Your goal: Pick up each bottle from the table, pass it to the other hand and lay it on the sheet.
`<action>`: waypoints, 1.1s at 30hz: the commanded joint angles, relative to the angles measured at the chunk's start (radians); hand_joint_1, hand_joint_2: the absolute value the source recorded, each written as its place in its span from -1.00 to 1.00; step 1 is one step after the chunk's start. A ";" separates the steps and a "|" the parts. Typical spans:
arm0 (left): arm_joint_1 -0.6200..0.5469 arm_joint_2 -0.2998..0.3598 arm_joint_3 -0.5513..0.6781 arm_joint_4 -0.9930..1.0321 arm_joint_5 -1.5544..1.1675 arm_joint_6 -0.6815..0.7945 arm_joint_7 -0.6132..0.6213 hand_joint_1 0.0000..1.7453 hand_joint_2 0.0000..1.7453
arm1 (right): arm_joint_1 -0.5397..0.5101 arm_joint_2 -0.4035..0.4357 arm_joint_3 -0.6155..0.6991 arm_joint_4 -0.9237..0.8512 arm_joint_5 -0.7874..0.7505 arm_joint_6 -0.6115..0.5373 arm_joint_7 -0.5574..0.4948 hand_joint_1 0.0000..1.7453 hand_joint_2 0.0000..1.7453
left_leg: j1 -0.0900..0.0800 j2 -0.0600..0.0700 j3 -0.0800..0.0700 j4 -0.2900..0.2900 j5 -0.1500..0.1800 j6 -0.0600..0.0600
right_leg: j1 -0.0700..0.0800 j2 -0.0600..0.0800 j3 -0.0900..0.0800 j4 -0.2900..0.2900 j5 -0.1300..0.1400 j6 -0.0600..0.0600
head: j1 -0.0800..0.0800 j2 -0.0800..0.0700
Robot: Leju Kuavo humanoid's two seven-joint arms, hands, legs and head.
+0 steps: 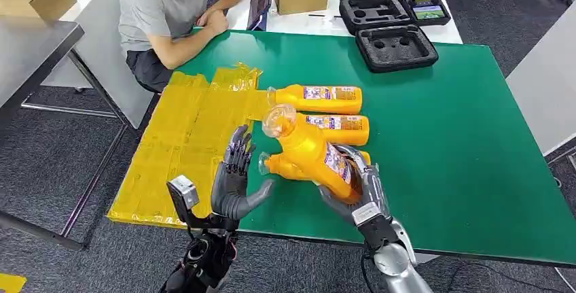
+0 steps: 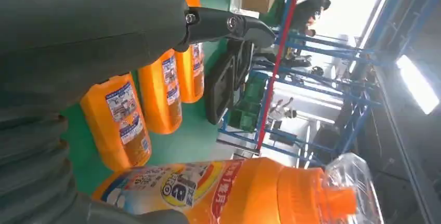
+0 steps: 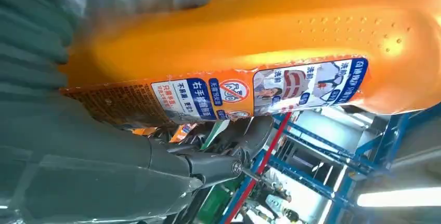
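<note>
Bottle (image 1: 314,155), orange, raised over the green table (image 1: 462,143) and grasped near its base by the right hand (image 1: 358,191), its cap toward the spread, empty left hand (image 1: 234,174); a premature release could drop it onto the three bottles lying below.

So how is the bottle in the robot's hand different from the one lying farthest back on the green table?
The held bottle is lifted off the table and tilted, cap end up, gripped by the right hand. The farthest bottle lies flat on the green table, touched by nothing, its cap pointing toward the yellow sheet. Both are orange with clear caps and matching labels.
</note>
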 commanded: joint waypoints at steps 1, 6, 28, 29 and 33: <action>-0.059 -0.011 0.040 0.129 -0.004 -0.033 0.007 -1.00 1.00 | -0.072 -0.024 0.091 0.058 -0.019 0.022 -0.003 1.00 1.00 | 0.000 0.002 0.006 0.001 -0.003 0.001 | 0.001 0.001 0.006 -0.001 -0.002 -0.003 | 0.000 0.000; -0.068 -0.015 0.024 0.151 -0.020 -0.044 0.007 -1.00 1.00 | -0.093 -0.016 0.126 0.068 -0.059 0.060 -0.003 1.00 1.00 | 0.000 0.002 0.003 0.000 -0.001 0.001 | 0.001 0.001 0.002 -0.001 0.000 -0.002 | 0.000 0.000; -0.083 -0.020 0.013 0.115 -0.032 -0.042 0.007 -1.00 1.00 | -0.178 -0.014 0.205 0.158 -0.139 0.098 -0.003 1.00 1.00 | 0.000 0.001 0.003 0.000 -0.001 0.001 | 0.001 0.000 0.003 0.000 -0.001 -0.002 | 0.000 0.000; -0.081 -0.019 0.013 0.111 -0.032 -0.043 0.007 -1.00 1.00 | -0.178 -0.014 0.205 0.161 -0.144 0.100 -0.003 1.00 1.00 | 0.000 0.001 0.002 0.000 -0.001 0.001 | 0.000 0.001 0.002 -0.001 0.000 -0.001 | 0.000 0.000; -0.061 -0.014 0.008 0.081 -0.041 -0.044 0.007 -1.00 1.00 | -0.178 -0.013 0.206 0.172 -0.145 0.076 -0.003 1.00 1.00 | 0.001 0.002 0.006 0.001 -0.003 0.001 | 0.002 0.001 0.006 -0.001 -0.002 -0.003 | 0.000 0.000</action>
